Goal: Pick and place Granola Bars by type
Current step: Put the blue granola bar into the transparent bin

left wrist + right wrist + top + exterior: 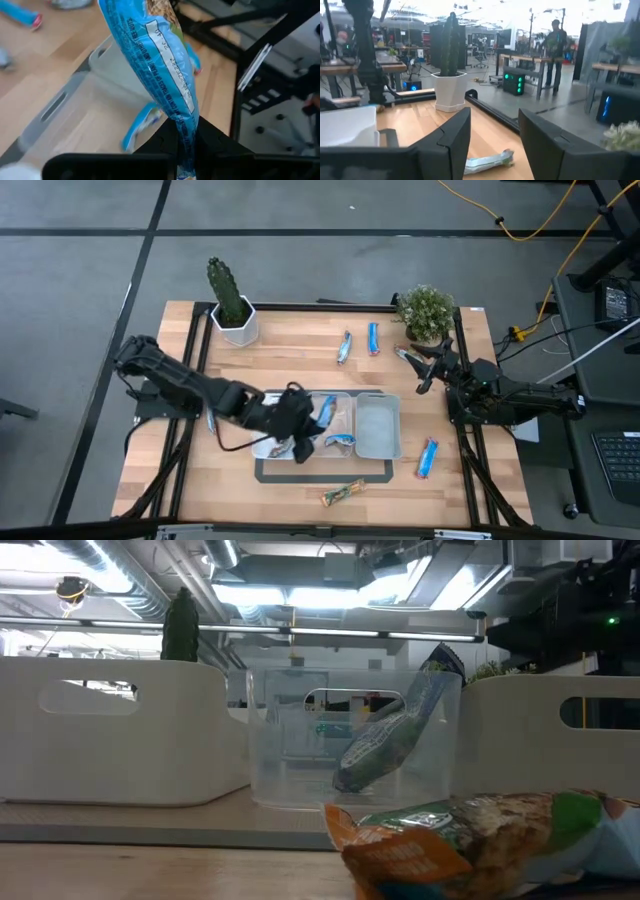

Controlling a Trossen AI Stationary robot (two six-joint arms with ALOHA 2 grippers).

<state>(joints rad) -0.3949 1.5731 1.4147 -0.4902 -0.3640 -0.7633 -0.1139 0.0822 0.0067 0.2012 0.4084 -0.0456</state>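
Observation:
My left gripper [303, 423] reaches over the trays at the table's middle and is shut on a bright blue granola bar [326, 408], above the clear tray [345, 398]. A second blue bar [340, 442] sits in that clear tray; in the low view it [395, 730] slants up toward the tray's wall. My right gripper [430, 365] hovers open near the far right corner, just short of a bar [487, 161] lying on the wood. Loose on the table are a blue bar [372, 337], a silvery one [344, 347], another blue one [428, 457] and a greenish-gold one [342, 494]. My left gripper [186, 137] pinches the blue bar between its two fingers by the flat crimped end of the wrapper [186, 125]. The rest of the bar [160, 60] stretches away from the fingers, lifted clear above the clear tray.
A grey tray [378, 450] stands right of the clear one, and a white tray [120, 730] left of it, under my left arm. A potted cactus [232, 305] and a small bushy plant [427, 310] stand at the far edge. The greenish-gold bar lies on the wood by the near edge.

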